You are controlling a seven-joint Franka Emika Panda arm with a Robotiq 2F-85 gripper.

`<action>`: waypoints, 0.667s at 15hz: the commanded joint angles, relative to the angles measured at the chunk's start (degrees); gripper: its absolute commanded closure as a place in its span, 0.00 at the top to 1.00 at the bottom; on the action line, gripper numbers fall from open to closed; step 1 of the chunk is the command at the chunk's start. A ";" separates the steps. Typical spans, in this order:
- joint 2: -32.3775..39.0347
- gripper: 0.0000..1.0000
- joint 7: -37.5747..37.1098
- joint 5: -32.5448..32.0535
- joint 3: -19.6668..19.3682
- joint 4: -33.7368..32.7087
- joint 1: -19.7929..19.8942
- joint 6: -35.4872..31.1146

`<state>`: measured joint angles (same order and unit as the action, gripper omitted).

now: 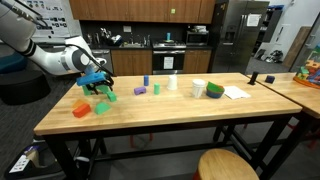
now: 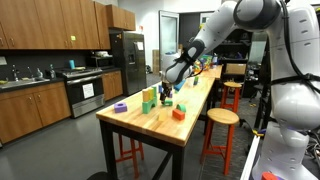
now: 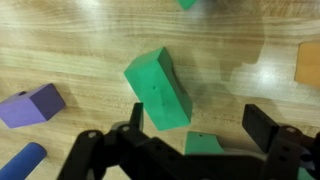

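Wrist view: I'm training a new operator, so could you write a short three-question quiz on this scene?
1. True or false: the jaws are shut on the green block.
2. In the wrist view, which block lies to the left of the green block? A) a yellow one B) a purple one C) a white one
3. In a few words: what do the blocks lie on?

Key
1. False: the jaws stand open and hold nothing.
2. B, the purple block.
3. A wooden table.
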<state>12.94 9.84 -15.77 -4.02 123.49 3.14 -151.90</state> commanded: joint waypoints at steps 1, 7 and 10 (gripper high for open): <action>-0.03 1.00 0.17 0.14 -0.03 -0.07 -0.02 0.13; 2.18 1.00 -3.13 -2.15 -1.06 -2.32 -1.06 1.05; 2.53 1.00 -4.66 -4.04 -1.65 -2.85 -1.44 0.18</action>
<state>14.64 7.27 -17.66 -4.53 122.22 2.73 -151.92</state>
